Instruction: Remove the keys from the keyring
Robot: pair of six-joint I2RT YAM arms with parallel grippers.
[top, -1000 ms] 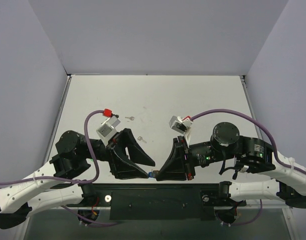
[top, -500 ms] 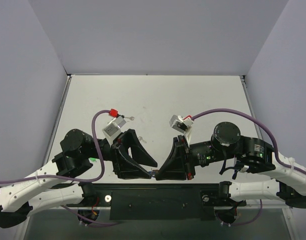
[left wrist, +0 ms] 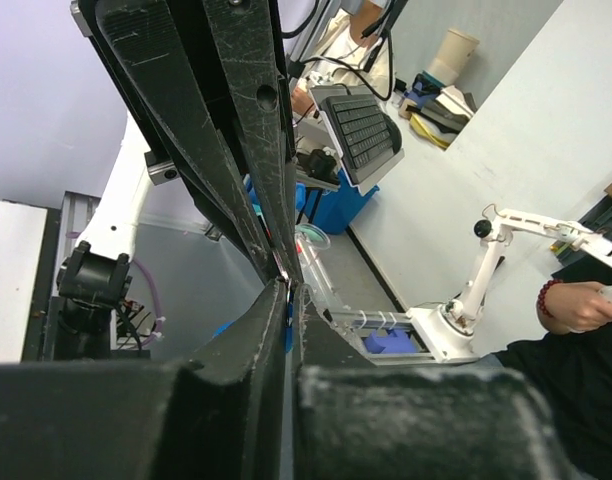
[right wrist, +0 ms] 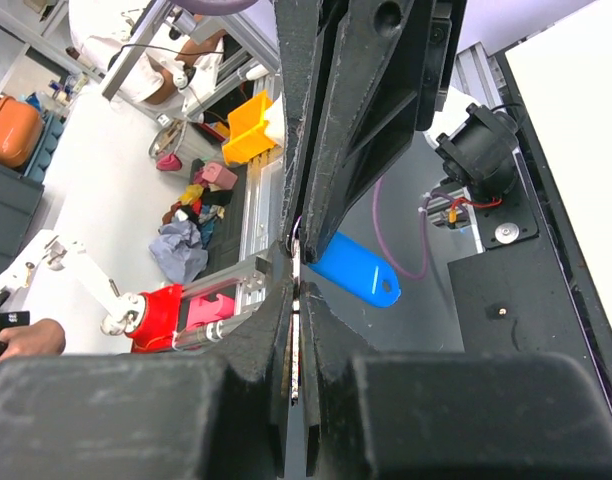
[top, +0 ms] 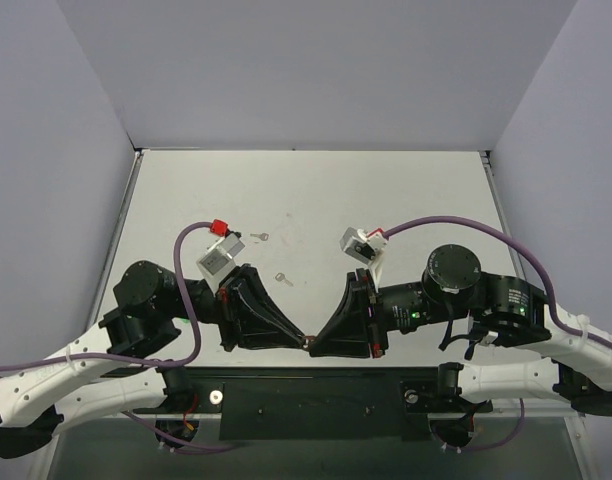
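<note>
Keyring pinched between left jaws, right jaws clenched, tips meeting

**My left hand pinches in**

A second ago my left hand (top: 303, 341) stood spread, one finger splayed toward 3 o'clock and the other reaching toward 4 o'clock. Now its fingers (top: 271, 320) have drawn together into one narrow wedge pointing toward 4 o'clock, tips against those of my right hand (top: 315, 344). My left wrist view shows only a thin slit between them, with a sliver of the blue tag (right wrist: 354, 274) in it. Half a second ago my left wrist had nudged toward 3 o'clock. It has since slid back toward 9 o'clock. From above, the blue fleck that showed at the tips is now covered.
</note>
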